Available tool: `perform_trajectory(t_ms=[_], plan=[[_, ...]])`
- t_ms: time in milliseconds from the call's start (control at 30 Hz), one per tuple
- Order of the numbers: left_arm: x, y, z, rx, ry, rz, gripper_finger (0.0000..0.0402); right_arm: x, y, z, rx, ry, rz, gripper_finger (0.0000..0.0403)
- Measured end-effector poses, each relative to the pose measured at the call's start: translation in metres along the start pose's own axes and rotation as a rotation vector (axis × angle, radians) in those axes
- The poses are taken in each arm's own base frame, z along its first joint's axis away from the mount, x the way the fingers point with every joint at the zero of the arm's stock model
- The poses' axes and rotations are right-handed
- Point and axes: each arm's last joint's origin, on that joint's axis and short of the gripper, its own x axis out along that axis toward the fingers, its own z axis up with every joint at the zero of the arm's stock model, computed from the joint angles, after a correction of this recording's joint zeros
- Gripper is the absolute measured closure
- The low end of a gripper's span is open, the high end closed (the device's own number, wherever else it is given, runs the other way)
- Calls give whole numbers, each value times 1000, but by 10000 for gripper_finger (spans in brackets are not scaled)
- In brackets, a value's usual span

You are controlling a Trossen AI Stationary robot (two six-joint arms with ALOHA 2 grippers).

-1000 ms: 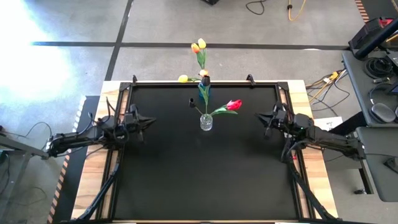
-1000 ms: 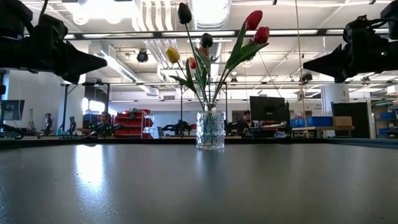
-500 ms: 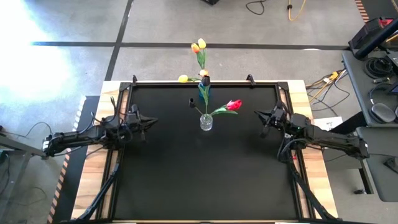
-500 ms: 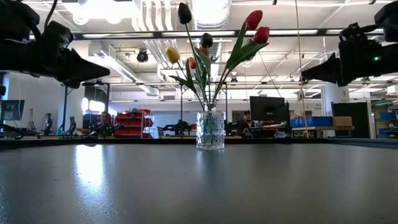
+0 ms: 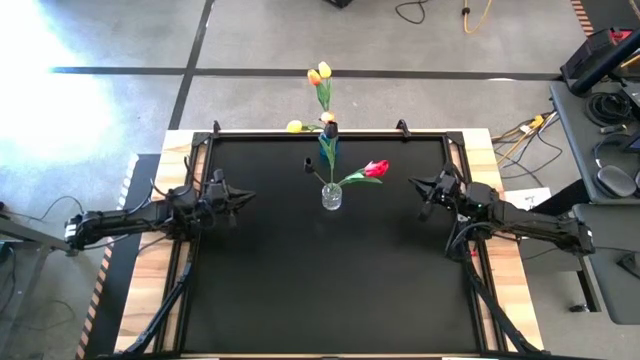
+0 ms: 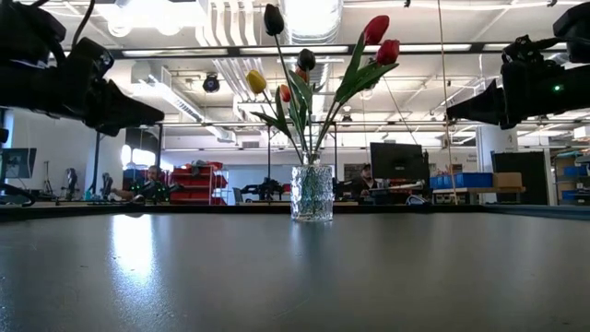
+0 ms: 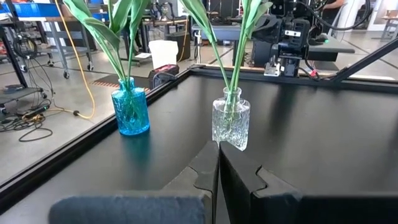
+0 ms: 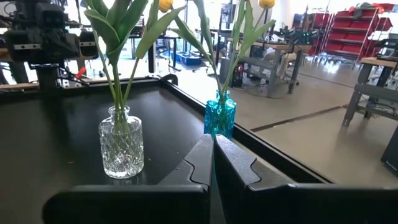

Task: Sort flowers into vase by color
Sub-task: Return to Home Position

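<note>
A clear glass vase (image 5: 331,197) stands mid-table toward the far side and holds red tulips (image 5: 376,168) and dark-headed ones (image 6: 274,18) by their stems. A blue vase (image 7: 131,111) stands behind it at the far edge with yellow and orange tulips (image 5: 320,73). My left gripper (image 5: 243,196) hovers left of the clear vase, shut and empty, as the left wrist view (image 7: 218,163) shows. My right gripper (image 5: 420,188) hovers right of it, shut and empty, as the right wrist view (image 8: 213,155) shows. Both point at the vases.
The black table top (image 5: 330,290) has a raised black rim (image 5: 300,133) along its edges. The near half of the table lies open in front of the vases. Benches, shelves and cables fill the room beyond the table.
Both grippers have dipped a little lower above the table, still shut and still pointing at the vases. The vases and flowers have not moved.
</note>
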Motion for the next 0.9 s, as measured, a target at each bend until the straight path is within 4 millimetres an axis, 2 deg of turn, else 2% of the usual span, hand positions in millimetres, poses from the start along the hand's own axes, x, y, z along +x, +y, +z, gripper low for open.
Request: perform_trajectory(t_ms=[900], plan=[[4,-1,-5,11,58,0,402,0,0,0,1,1,0,394]])
